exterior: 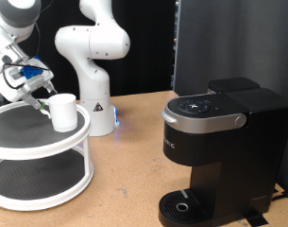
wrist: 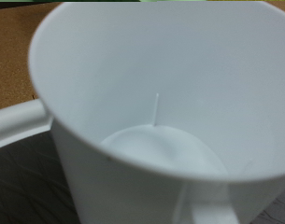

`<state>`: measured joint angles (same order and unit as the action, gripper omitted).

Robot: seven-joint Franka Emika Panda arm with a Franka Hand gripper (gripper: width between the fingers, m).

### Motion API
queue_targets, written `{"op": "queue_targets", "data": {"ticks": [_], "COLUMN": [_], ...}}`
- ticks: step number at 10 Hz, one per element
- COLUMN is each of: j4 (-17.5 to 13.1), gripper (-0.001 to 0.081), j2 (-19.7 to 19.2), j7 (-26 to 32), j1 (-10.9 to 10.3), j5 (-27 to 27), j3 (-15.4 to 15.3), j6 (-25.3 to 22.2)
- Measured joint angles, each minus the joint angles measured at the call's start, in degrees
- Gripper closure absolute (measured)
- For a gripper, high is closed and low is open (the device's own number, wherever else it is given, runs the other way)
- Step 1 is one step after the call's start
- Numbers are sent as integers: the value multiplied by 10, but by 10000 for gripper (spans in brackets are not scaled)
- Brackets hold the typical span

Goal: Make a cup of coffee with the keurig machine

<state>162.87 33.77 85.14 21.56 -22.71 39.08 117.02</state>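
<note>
Brown tabletop (exterior: 134, 165) carrying the keurig machine (exterior: 224, 151); left of the machine, a white two-tier round rack (exterior: 40, 156) and a white robot base (exterior: 94, 71).

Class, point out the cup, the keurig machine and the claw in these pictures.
cup (exterior: 62, 111), exterior view, side wall.
keurig machine (exterior: 205, 151), exterior view, black front.
claw (exterior: 40, 102), exterior view, between fingertips.
</note>
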Motion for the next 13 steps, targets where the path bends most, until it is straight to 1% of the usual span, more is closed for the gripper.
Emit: {"op": "queue_targets", "data": {"ticks": [4,7,8,9,10,11,12,13], "j4": [6,6,6,6,6,6,6,7], "gripper": [3,3,104,282,282,464,464,608], "j2": [-22,-32,-36,-38,-40,-40,-41,-41], "j7": [17,26,29,33,33,34,34,34], "j1": [-9,-18,-20,-21,-21,-21,-21,-21], "j5": [-21,-42,-47,-50,-51,-51,-51,-52], "j3": [0,0,0,0,0,0,0,-1], "j6": [27,30,30,30,30,30,30,41]}}
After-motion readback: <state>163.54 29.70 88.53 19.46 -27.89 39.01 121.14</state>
